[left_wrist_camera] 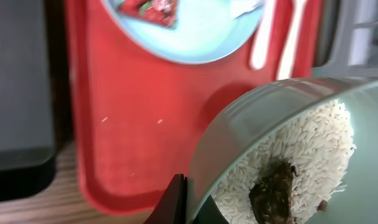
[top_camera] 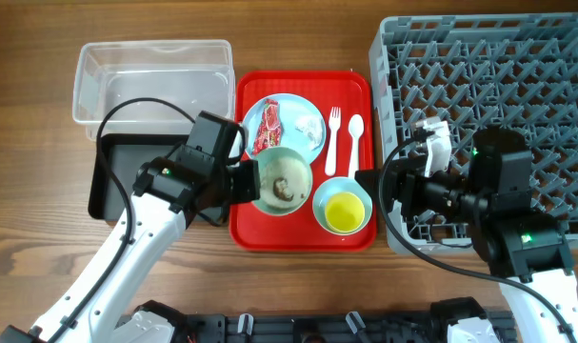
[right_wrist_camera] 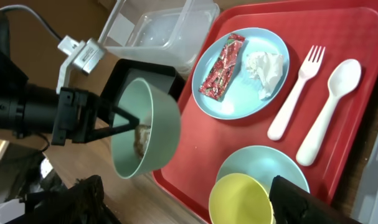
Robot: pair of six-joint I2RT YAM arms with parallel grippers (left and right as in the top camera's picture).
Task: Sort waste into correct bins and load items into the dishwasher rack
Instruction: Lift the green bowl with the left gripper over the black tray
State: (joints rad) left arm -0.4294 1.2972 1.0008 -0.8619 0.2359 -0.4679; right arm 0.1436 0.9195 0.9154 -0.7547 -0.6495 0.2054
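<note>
The left claw (right_wrist_camera: 126,124) is closed on the rim of the mint bowl (right_wrist_camera: 152,127), one finger inside and one outside. The bowl is tilted, with its opening turned toward the left arm. In the right wrist view it stands at the left border of this tray, partly in front of the black tray (top_camera: 112,181). Inside the bowl lie white rice grains (left_wrist_camera: 313,149), and a brown scrap (left_wrist_camera: 273,196) sits on them.

Behind the black tray, the clear plastic tub (top_camera: 150,71) stands on the tabletop (top_camera: 31,143).

On the far part of the red tray is the light-blue plate (top_camera: 293,107). It carries the red wrapper (top_camera: 268,127) on its left and the crumpled white tissue (top_camera: 308,127) on its right. The white fork (top_camera: 333,138) and the white spoon (top_camera: 355,143) lie side by side just to the right of the plate. At the near right corner the yellow cup (right_wrist_camera: 241,199) sits inside the light-blue bowl (right_wrist_camera: 257,163).

The grey dishwasher rack (top_camera: 517,76) is at the right of the red tray. The right arm reaches over it, and the right claw (top_camera: 372,181) is at the right border of the red tray, close to the light-blue bowl. Both dark fingers show wide apart in its own camera, so I can tell that this claw is wide.
</note>
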